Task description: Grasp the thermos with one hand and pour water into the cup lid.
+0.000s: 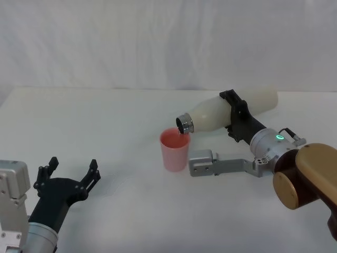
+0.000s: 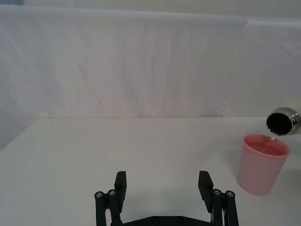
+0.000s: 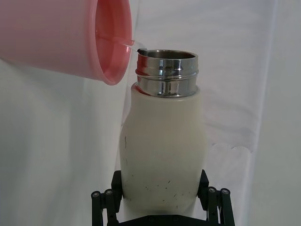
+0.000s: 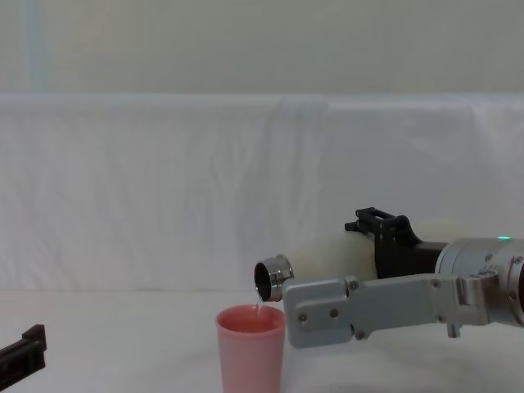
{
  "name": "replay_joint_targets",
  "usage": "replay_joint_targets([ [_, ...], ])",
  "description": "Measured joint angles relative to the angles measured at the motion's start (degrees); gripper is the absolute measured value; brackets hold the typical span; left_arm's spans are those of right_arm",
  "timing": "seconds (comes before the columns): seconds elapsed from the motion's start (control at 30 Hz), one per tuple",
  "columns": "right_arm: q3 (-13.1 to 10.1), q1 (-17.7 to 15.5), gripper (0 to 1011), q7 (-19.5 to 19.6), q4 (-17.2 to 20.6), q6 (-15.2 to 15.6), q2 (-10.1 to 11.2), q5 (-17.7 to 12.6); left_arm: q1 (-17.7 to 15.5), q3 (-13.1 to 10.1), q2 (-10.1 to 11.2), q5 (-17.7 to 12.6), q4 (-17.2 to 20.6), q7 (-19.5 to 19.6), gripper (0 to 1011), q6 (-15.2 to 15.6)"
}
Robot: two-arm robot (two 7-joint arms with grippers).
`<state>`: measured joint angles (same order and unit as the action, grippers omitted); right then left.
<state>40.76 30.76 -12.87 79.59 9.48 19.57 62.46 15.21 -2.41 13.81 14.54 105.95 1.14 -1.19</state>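
The cream-white thermos [image 1: 221, 112] lies tipped almost level above the table, and my right gripper [image 1: 234, 113] is shut around its body. Its steel neck [image 1: 185, 124] hangs just over the rim of the pink cup lid [image 1: 175, 149], which stands upright on the table. A thin stream of water runs from the neck [image 2: 282, 122] into the cup lid [image 2: 261, 164]. The right wrist view has the thermos [image 3: 162, 150] between the fingers [image 3: 106, 200] and the cup lid's rim [image 3: 110, 52] by the neck. My left gripper [image 1: 71, 174] rests open near the table's front left, holding nothing.
The white table [image 1: 105, 126] is bare around the cup lid, with a white cloth backdrop [image 1: 158, 42] behind it. My right arm's grey link [image 1: 221, 164] reaches low over the table just right of the cup lid.
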Motion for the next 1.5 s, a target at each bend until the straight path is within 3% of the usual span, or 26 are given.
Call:
replay_joint_targets([
  [1.5,0.12,0.18,951,0.14,-0.63,-0.16,-0.21,-0.06,0.00,0.00,0.00,0.00,0.00,0.00,1001,0.00],
])
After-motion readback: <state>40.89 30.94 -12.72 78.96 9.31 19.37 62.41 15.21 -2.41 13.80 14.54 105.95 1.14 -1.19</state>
